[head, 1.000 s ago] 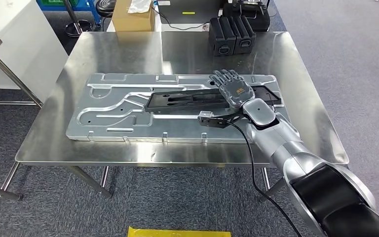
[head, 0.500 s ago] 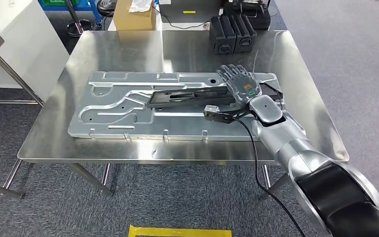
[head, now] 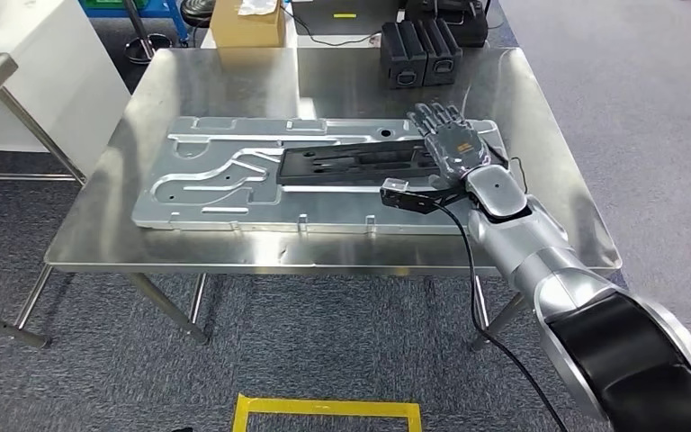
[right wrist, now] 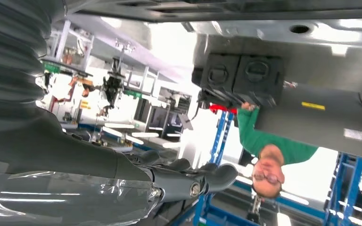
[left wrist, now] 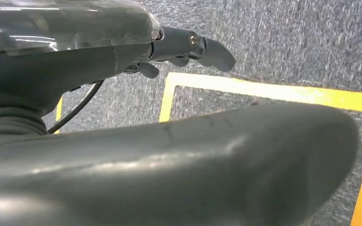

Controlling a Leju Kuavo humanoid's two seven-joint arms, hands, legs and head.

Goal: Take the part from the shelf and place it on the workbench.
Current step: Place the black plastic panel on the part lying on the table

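Fingers (head: 436,117) of the right hand (head: 451,144) lie flat and spread, palm down, over the right end of the black part (head: 360,163), holding nothing. The left hand (left wrist: 188,44) hangs above the grey carpet (left wrist: 287,42) by a yellow floor line (left wrist: 264,92), its fingers held open with nothing in them.

Nearest the robot, at 6 o'clock, a yellow tape rectangle (head: 328,409) marks the carpet. A black cable (head: 468,270) runs from the silver right arm (head: 540,261) down off the bench (head: 234,76) edge. On the steel bench lies a long aluminium plate (head: 225,184) with milled channels; the black part rests on it, stretching from the plate's middle toward 3 o'clock under the hand. Beyond the plate, at 12 o'clock, two black boxes (head: 421,54) stand side by side at the bench's far edge. Farther off, at 11 o'clock, sits a cardboard box (head: 247,25), and at 9 o'clock a white cabinet (head: 27,81). In the right wrist view a person in green (right wrist: 268,150) stands in the background.
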